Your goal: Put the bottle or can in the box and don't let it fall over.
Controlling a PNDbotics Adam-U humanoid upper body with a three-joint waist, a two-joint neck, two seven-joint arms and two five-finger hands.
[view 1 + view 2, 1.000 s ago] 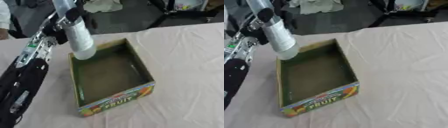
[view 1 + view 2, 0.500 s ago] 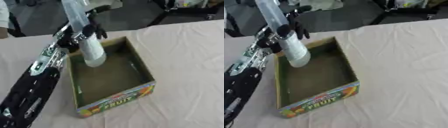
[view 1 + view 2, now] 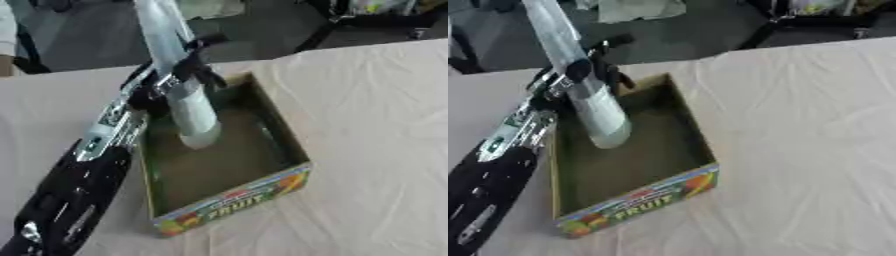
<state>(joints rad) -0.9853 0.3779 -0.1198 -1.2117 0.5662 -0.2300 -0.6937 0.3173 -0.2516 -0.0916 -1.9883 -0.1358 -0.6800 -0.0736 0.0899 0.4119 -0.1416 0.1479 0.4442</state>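
A pale cloth-covered surface [image 3: 367,125] fills most of both views, creased here and there, with a dark floor [image 3: 96,40] behind its far edge and some blurred dark stands and a pale heap of cloth at the top. On the surface stands an open cardboard box [image 3: 697,145], shallow and oblong, its inside a dull green-brown; its near short wall carries bright fruit pictures and the word FRUIT. The box lies slightly askew, its long sides running away from the camera.

The left arm [image 3: 74,185], black with silver joints, comes in from the lower left corner and reaches up along the box's left wall. The left robot hand [image 3: 179,75] is clenched around a tall pale bottle [image 3: 597,112], dark fingers [image 3: 210,75] wrapped across the bottle's middle. The bottle is tilted, its top leaning away toward the upper left and out of the frame, its rounded lower end pointing down into the box. That lower end sits over the far-left part of the box's inside, close to the left wall; whether it touches the floor of the box cannot be told. The rest of the box's inside holds nothing else that shows.

The right robot hand shows in neither view.
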